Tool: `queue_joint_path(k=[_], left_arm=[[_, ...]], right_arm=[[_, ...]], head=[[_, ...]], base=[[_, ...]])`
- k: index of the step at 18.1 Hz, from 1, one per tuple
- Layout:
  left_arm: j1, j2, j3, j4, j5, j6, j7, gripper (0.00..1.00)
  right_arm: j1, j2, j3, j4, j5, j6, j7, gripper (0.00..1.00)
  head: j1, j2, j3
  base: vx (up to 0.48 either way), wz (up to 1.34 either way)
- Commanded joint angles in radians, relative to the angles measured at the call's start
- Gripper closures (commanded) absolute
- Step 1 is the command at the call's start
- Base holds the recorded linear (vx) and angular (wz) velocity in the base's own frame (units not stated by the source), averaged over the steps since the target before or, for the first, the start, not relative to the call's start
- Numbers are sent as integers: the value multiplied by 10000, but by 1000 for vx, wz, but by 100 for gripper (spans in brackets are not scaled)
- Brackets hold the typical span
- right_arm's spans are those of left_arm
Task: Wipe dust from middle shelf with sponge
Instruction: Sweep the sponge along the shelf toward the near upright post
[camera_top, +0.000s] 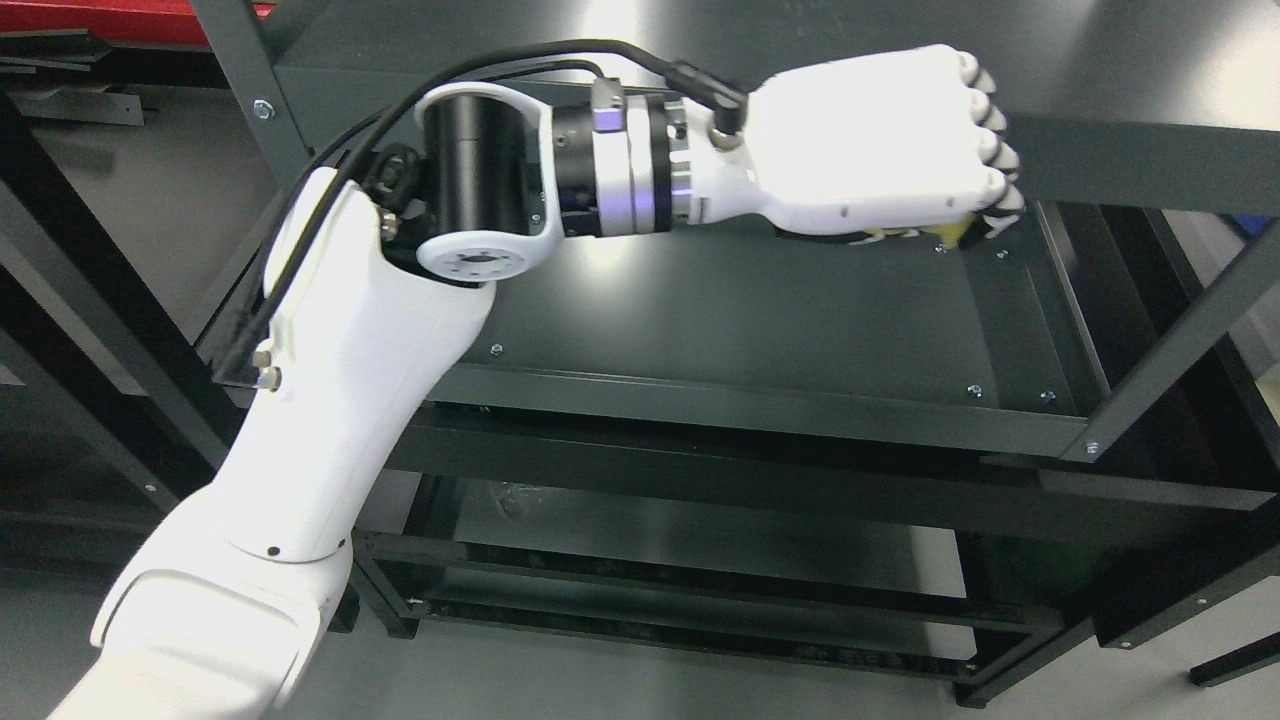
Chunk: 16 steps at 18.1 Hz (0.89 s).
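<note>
Left hand (880, 140) curled around yellow sponge (950, 232) — held above dark middle shelf (760, 320), far-right corner.

Looks like a lab or workshop, not a home. Dark grey bolted steel shelving rack (760, 400) in the middle, with bare sheet-metal shelves, angle-iron posts and exposed screw heads. Smooth grey floor (130, 210) beneath and at far left. More dark metal framing (60, 330) on the left, and a red panel edge (100, 15) at the far top left.
</note>
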Motion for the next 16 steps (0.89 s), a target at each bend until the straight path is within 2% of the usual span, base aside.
queue_joint_path(k=[1,6,9,12,16], left_arm=[[935,2459,3744,-178,2240,0,-522,100],[2405,5637,4417,-332,4649,0,-491,100],[2838,6942,4740,-332,5801,0,-491,100],[2823,7024,4802,-332,5989,0,-491,100],[2656,6611,4436,-378,5958,0,-567,100]], right_arm=[[-13,-175,-2,-174,0,7,5,0],[3,-175,-2,-174,0,7,5,0],[3,-175,-2,-174,0,7,5,0],[3,-175,-2,-174,0,7,5,0],[3,-175,-2,-174,0,7,5,0]], head=[[0,0,0],[0,0,0],[0,0,0],[0,0,0],[0,0,0]], base=[[0,0],[0,0],[0,0],[0,0],[0,0]])
